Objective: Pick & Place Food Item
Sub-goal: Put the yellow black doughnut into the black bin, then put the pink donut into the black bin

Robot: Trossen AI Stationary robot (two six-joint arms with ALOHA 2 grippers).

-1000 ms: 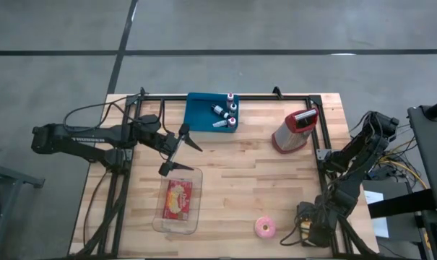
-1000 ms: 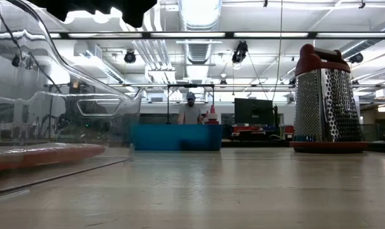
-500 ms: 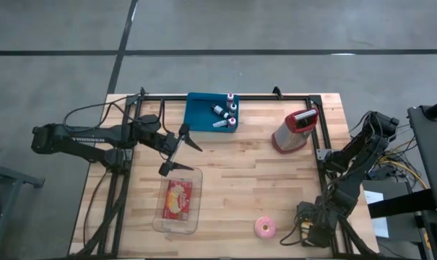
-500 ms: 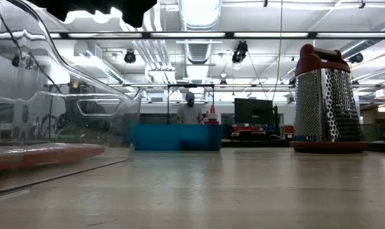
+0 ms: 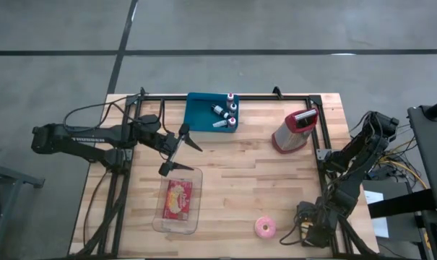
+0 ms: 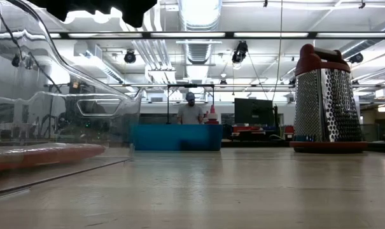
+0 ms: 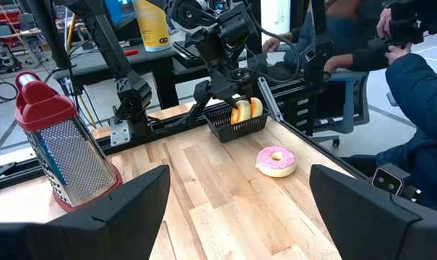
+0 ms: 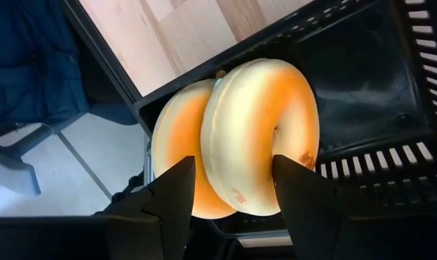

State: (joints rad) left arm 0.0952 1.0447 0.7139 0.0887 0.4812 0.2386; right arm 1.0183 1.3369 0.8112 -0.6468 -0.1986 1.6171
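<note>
While the left arm waits over the desk's (image 5: 261, 180) 10 o'clock area, left gripper (image 5: 176, 150) spread wide and empty, the right gripper (image 8: 229, 188) reaches into a black basket (image 8: 362, 108) at the 4 o'clock corner. Its fingers (image 8: 176, 195) straddle an orange doughnut (image 8: 265, 137), part open, contact unclear; a second doughnut (image 8: 176, 137) leans beside it. Pink doughnut (image 5: 265, 228): 5 o'clock. Grater (image 5: 295, 130): 2 o'clock. Blue tray (image 5: 200, 114): 12 o'clock. Clear container (image 5: 179, 201): 7 o'clock.

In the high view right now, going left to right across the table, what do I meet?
Clear container holding the packaged food, then blue tray of small bottles, pink donut, box grater.
</note>
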